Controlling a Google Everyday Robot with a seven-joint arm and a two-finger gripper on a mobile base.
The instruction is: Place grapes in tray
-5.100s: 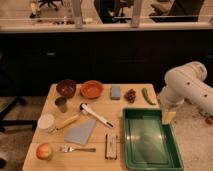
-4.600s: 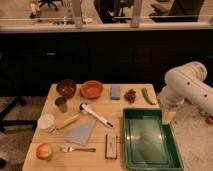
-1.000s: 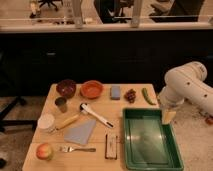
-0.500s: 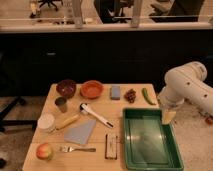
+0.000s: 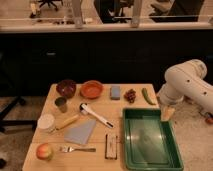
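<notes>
Camera view: a wooden table (image 5: 120, 109) seen from above and in front, with a dark counter behind it. The grapes (image 5: 130, 95), a small dark reddish cluster, lie on the table's far side, between a grey-blue block (image 5: 115, 92) and a long green pepper (image 5: 147, 95). The dark green tray (image 5: 150, 141) sits empty at the near right corner, apart from the grapes. The white robot arm (image 5: 187, 82) bends in from the right. Its gripper (image 5: 167, 113) hangs beside the tray's far right corner, jaws spread wide and holding nothing. A red-yellow apple (image 5: 44, 151) rests at the near left.
</notes>
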